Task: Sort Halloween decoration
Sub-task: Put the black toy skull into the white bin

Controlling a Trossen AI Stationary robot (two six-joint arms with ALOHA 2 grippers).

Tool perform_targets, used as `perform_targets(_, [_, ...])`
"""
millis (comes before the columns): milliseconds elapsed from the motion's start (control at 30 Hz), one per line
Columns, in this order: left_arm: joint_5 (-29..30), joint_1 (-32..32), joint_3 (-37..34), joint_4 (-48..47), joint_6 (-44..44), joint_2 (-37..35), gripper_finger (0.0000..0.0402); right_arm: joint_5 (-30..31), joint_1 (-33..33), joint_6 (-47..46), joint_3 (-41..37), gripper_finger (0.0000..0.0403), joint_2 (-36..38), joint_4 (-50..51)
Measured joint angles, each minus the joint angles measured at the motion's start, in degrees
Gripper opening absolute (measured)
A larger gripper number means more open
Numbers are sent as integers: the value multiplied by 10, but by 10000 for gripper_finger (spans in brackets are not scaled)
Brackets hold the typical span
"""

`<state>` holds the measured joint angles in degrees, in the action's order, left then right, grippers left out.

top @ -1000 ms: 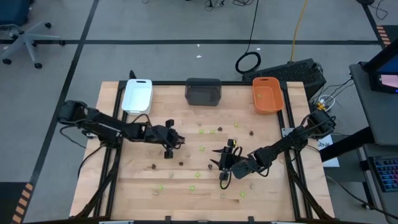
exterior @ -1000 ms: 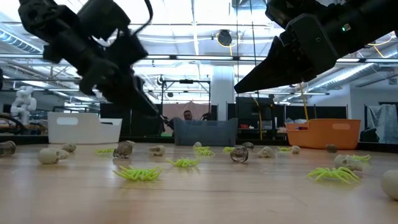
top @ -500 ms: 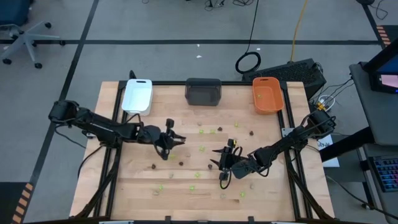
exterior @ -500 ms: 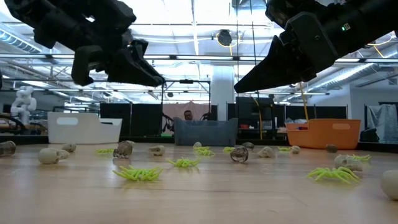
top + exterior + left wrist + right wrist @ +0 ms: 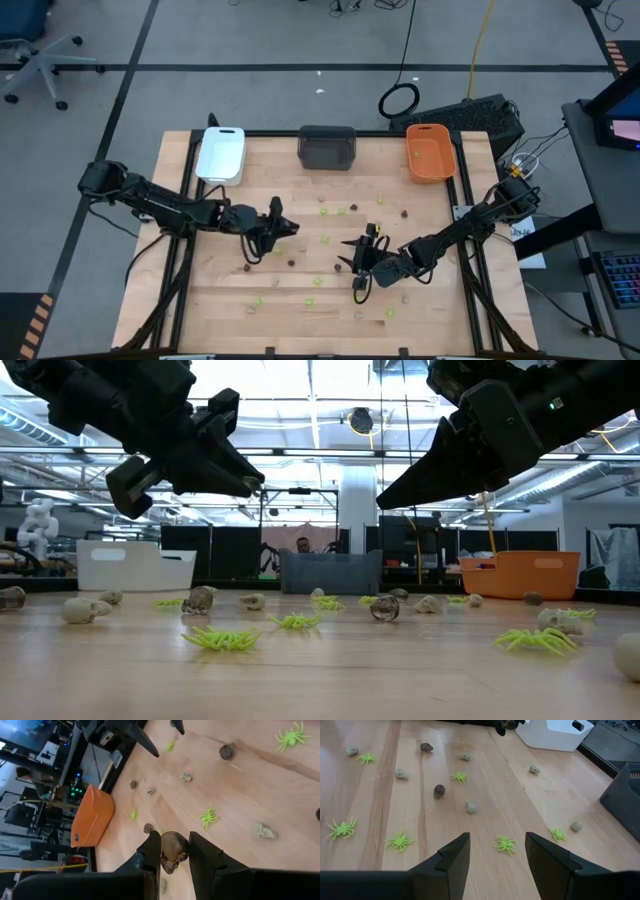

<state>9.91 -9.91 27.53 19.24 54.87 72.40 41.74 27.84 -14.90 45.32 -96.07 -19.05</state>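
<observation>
No brand, label or writing can be read anywhere in these views.

Since the earlier frame the left pincer (image 5: pixel 277 222) has risen a little, staying in nearly the same spot, and turned its fingers partway round; it hangs above the pale planked wooden bench (image 5: pixel 200 300), down and to the right of the white rectangular plastic tray (image 5: pixel 221 153). It is clenched on a small dark brown skull-shaped piece (image 5: pixel 172 851) — rounded, mottled, glossy — pinched between its two dark fingers (image 5: pixel 150 852). The right pincer (image 5: pixel 357 257) has not moved: it hovers over the bench's lower middle, well down from the dark grey rectangular tray (image 5: pixel 327 147), its tapered black fingers (image 5: pixel 451 857) spread apart with nothing between them.

The other Halloween pieces lie scattered on the bench below the three trays: lime green spiders (image 5: pixel 505 843) of spiky, soft-looking plastic, lumpy pale beige-grey skulls (image 5: pixel 471 807), and more dark brown ones (image 5: pixel 439 790). The orange rectangular tray (image 5: pixel 430 152), smooth-walled with rounded corners, stands to the right of the dark grey tray along the bench's far edge — the white one stands to its left.
</observation>
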Motion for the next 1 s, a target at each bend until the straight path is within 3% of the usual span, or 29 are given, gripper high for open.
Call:
perform_targets(233, [8,0,0,0,-7,0,61,0,0,-3,0,178,0,0])
perform_targets(567, [15,0,0,41,-137,0,61,0,-1,-4,0,178,0,0])
perform_targets(1000, [40,1,0,43,-432,0,61,0,-1,-7,0,178,0,0])
